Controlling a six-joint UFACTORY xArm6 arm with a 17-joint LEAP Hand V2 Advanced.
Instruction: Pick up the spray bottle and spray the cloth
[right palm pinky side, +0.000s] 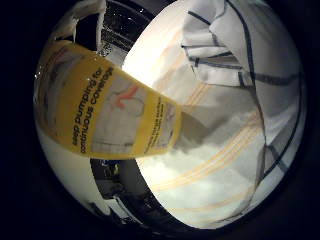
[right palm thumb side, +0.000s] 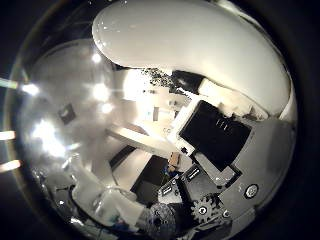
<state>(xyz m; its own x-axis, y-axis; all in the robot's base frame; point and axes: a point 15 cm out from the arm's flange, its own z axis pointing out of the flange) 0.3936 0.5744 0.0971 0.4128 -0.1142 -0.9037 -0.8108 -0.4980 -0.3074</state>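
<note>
Right up against the palm sits the spray bottle (right palm pinky side: 100, 112), its yellow label with a white panel and dark lettering filling a big share of the little-finger-side view, and a pale background surface below the bottle running off toward the edge. That bottle is very close to the hand, lying across the view at a slant. Beyond it, farther from the palm, lies the cloth (right palm pinky side: 220, 130), a pale piece with faint peach stripes, rumpled and folded over on itself. A second fold of it, white with dark blue check lines, is heaped on the far part of the same cloth. Bottle and cloth overlap in the view, the bottle's label end in front of the cloth, though whether they actually touch cannot be told from here. Over on the thumb-side view, a smooth white rounded surface, apparently the bottle's body again, curves right across close to the camera. Beneath it, the hand (right palm thumb side: 220, 150) shows its white and black parts and a small gear, bent in beside that white surface. The fingers look wrapped about the bottle, with the bottle pressed near the palm. Farther off, a room with bright lights and pale furniture shows only dimly.
</note>
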